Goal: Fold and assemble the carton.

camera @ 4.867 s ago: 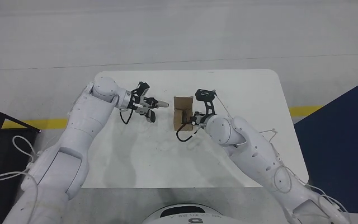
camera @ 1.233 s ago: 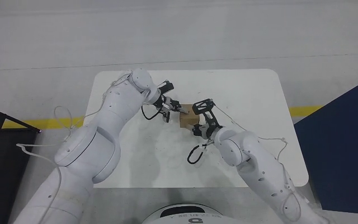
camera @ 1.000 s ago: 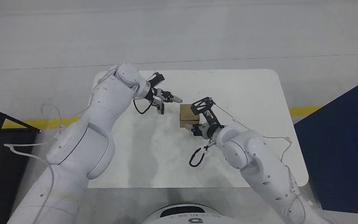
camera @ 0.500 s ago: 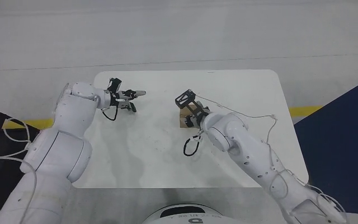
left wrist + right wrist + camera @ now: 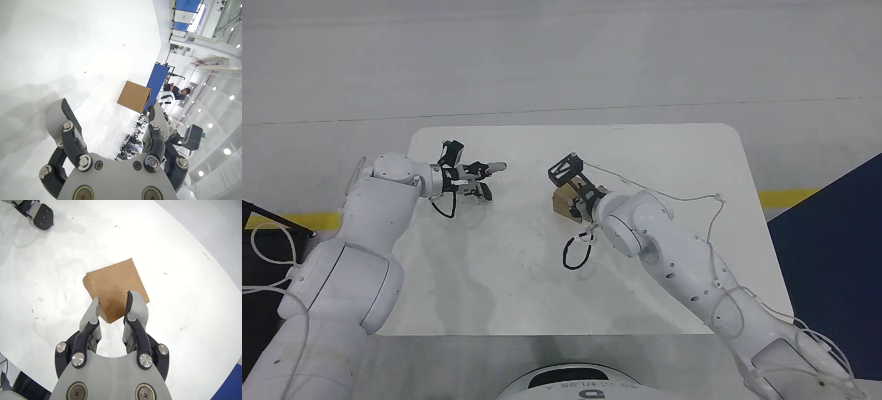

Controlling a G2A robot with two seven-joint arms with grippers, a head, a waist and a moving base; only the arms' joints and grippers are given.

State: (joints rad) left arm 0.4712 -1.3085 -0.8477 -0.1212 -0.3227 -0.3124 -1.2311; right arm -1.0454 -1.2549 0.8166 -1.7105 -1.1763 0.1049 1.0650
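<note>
Carton (image 5: 115, 285) corner clasped between right fingers (image 5: 137, 306); left fingers (image 5: 70, 113) spread wide, well apart.

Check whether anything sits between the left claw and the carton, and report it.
Nothing visible does. Only bare table lies between the open left claw and the carton. The right claw is at the carton itself, not in that gap.
</note>
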